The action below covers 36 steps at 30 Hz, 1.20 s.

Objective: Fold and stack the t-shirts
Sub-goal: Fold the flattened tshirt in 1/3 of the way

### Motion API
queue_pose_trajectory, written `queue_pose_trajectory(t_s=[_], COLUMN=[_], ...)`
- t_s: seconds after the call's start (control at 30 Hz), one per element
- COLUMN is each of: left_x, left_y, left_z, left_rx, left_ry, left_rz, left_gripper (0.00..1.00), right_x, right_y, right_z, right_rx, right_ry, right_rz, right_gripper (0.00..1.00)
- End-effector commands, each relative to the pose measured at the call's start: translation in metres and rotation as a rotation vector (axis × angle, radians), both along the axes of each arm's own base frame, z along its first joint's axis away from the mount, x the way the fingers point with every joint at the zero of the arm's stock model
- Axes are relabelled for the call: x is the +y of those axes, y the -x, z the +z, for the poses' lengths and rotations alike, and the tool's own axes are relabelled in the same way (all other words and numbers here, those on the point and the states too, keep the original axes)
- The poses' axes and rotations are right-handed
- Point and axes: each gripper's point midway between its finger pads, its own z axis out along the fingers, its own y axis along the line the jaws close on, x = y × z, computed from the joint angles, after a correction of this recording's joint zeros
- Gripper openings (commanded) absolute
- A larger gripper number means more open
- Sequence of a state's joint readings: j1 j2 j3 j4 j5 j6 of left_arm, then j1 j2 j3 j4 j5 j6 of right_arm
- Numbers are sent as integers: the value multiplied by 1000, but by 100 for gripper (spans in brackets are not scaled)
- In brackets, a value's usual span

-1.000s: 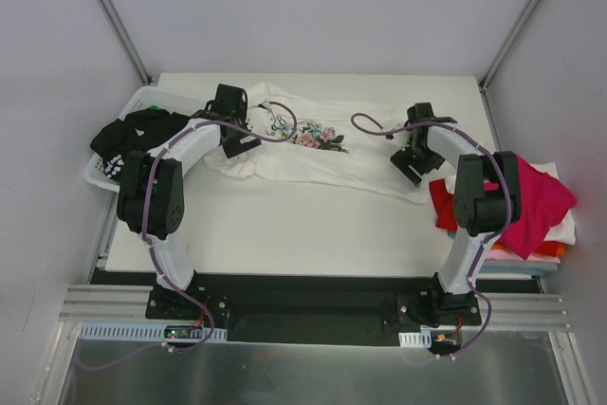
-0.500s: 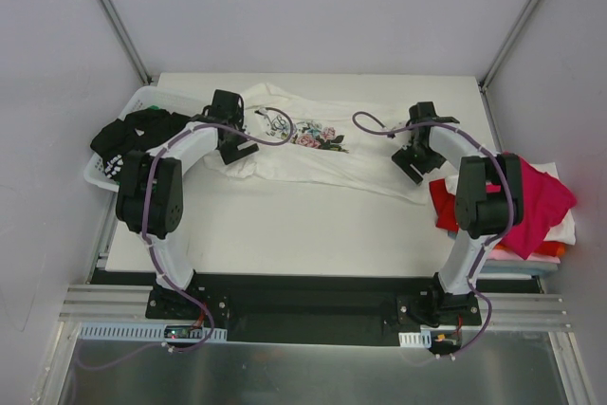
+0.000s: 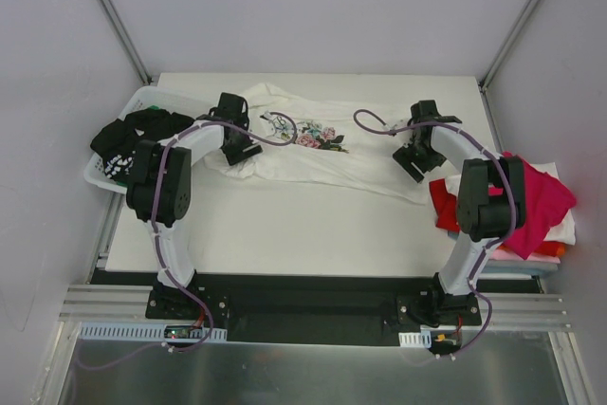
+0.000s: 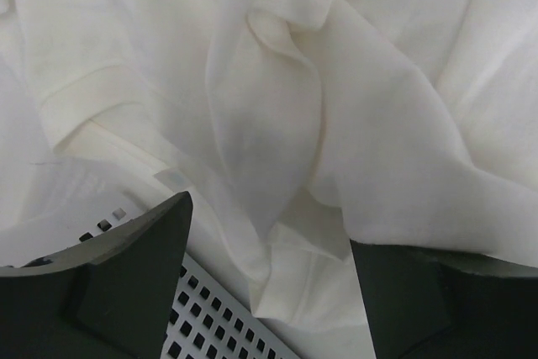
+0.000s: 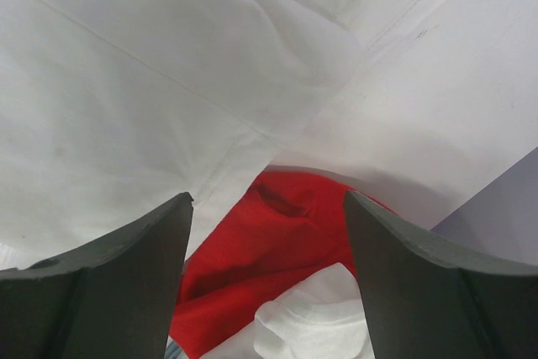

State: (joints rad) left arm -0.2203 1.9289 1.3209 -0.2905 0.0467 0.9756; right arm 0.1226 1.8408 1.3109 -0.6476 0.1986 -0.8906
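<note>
While the left claw hangs over the bunched left end of the one white floral tee and the right claw over its right hem, both with jaws apart and gripping nothing, that tee lies spread along the surface's far edge. One black tee sits in the one basket at the left edge. At the right edge, one pile shows six colours: magenta tee, red tee, orange tee, white tee, pale pink tee, light blue tee.

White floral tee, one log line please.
tee: unfolded | left gripper: open over bunched cloth | right gripper: open over tee edge

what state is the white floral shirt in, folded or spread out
Spread out, not folded: the white floral shirt lies open across the table, print facing up, crumpled at one end.
</note>
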Motion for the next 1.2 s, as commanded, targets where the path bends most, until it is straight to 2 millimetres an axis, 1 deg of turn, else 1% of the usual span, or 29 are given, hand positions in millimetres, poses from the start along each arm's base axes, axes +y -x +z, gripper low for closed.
queue_pose_trajectory(t_s=[0.0,0.03,0.07,0.13,0.17,0.2,0.23,0.33,0.43,0.53,0.57,0.67,0.87,1.0,1.03,1.1,1.13,1.17], left_x=[-1,-1,-1,0,1,1,1,2,2,5,5,6,7,8,13,13,14,15], left_y=[-15,-16,-16,-19,-18,-18,-19,-17,-18,-21,-26,-36,-50,-57,-59,-66,-68,-73], left_z=[3,2,-1,-3,-5,-5,-4,-1,10,27,36,49,64,68,67,73,70,75], left_rx=[-8,-6,0,1,6,6,0,-1,-27,-66,-89,-126,-168,-184,-188,-208,-205,-221], left_ry=[39,37,34,34,28,27,29,29,32,24,26,17,9,-3,-32,-43,-51,-62], left_rz=[5,1,2,5,6,8,8,15,16,24,28,36,50,38,53,48,47,46], left_gripper=[64,60,54,37,28,6,0,0,0,0,0,0,0,0,0,0,0,0], right_x=[-3,-2,-3,-2,-2,-1,-3,-2,-1,0,0,0,0,1,1,1,1,1], right_y=[5,6,6,7,7,8,8,9,9,8,8,8,10,8,8,7,6,7], right_z=[14,14,14,13,13,12,11,9,8,8,8,7,5,8,7,8,8,7], right_rx=[-27,-25,-25,-20,-20,-17,-14,-10,-7,-7,-7,-4,5,-5,-4,-6,-6,-1], right_ry=[-5,-5,-5,-8,-8,-11,-7,-9,-12,-19,-18,-21,-19,-22,-24,-21,-23,-25], right_rz=[-22,-20,-22,-21,-21,-20,-21,-17,-19,-21,-21,-25,-22,-21,-21,-22,-24,-22], right_gripper=[76,76,75,75,75,75,74,74,74,73,73,73,72,72,72,72,72,72])
